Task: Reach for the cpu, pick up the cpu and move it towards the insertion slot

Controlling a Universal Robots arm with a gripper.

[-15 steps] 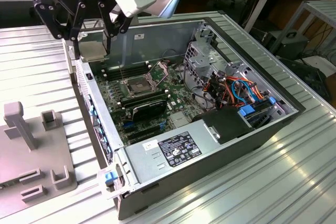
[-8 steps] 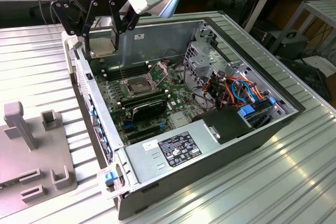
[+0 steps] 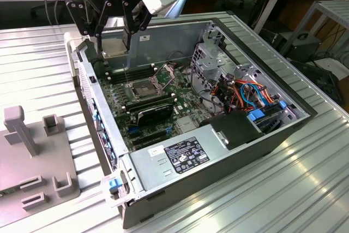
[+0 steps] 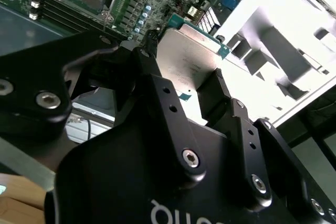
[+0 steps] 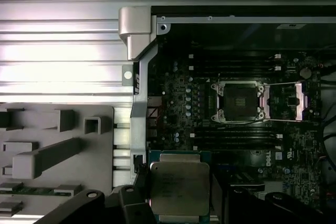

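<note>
- The claw, at the upper left of the exterior view, is closed on the cpu, holding it in the air above the open computer case
- In both wrist views the black fingers press two opposite edges of the cpu, its silver face showing
- The insertion slot lies below on the green motherboard, its frame open; cpu and slot are apart
- The case rests on a ribbed metal surface; a grey fixture sits at lower left
</note>
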